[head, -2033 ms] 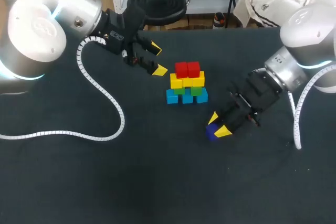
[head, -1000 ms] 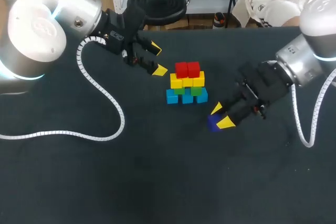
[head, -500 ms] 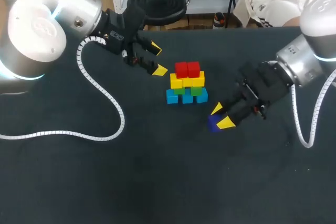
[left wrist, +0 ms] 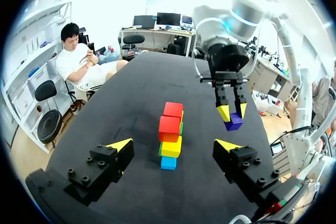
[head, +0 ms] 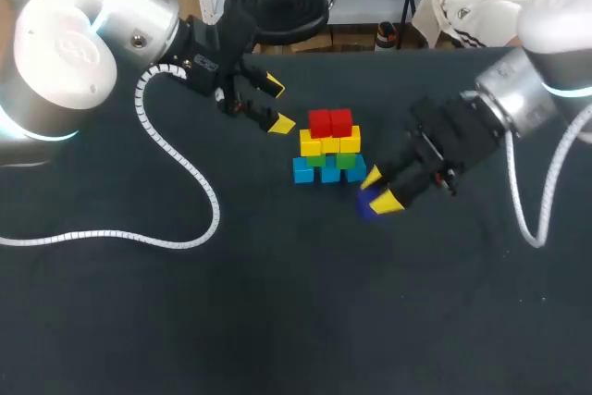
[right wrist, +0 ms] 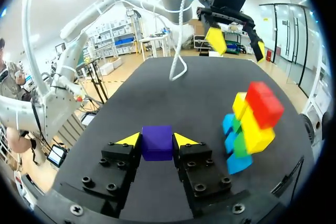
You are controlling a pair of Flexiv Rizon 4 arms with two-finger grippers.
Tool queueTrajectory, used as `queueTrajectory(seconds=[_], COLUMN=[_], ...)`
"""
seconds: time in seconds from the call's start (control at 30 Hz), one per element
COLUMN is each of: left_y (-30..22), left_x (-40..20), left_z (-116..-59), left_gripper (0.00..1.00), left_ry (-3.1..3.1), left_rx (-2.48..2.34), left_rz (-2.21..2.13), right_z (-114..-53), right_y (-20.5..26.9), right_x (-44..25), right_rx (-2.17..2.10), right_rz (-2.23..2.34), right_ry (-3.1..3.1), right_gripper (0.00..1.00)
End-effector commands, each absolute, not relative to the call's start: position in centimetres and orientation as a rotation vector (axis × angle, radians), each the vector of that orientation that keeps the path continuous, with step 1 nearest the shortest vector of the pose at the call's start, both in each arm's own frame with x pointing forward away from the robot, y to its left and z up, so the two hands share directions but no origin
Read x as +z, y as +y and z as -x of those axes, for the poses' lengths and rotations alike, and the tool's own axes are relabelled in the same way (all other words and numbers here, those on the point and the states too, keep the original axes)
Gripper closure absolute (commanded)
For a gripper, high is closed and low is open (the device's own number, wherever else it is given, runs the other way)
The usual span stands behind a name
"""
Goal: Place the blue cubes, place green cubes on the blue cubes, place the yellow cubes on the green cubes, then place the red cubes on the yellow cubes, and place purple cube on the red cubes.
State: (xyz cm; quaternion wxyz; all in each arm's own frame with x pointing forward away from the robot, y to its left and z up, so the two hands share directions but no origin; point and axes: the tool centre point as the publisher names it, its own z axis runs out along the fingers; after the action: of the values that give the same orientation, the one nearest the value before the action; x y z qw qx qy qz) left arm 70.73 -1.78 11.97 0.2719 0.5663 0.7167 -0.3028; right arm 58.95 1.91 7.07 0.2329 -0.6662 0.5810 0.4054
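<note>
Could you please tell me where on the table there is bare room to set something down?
The near half of the dark table, in front of the white coiled cable, is bare. The middle is crowded: the stack of coloured cubes sits between the open left gripper and the right gripper, which is shut on the purple cube.

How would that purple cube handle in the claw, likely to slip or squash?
The purple cube is probably rigid: its faces look flat and edges crisp in the right claw. It seems light, a small block held by two sides. Its smooth faces might slip if the grip loosens.
</note>
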Motion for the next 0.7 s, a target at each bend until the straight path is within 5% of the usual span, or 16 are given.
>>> queueTrajectory(seconds=[0.03, 0.7], left_y=[-1.7, -1.7], left_x=[11.9, 11.9], left_z=[-70.7, -70.7], left_gripper=[0.00, 0.00], left_ry=[1.925, 1.925], left_rx=[-0.816, -0.816], left_rz=[-1.524, -1.524], right_z=[-59.3, -65.1], right_y=[2.5, 4.5], right_x=[9.6, 14.5], right_rx=[1.052, 0.939], right_rz=[1.852, 1.767], right_ry=[1.649, 1.682], right_gripper=[1.00, 1.00])
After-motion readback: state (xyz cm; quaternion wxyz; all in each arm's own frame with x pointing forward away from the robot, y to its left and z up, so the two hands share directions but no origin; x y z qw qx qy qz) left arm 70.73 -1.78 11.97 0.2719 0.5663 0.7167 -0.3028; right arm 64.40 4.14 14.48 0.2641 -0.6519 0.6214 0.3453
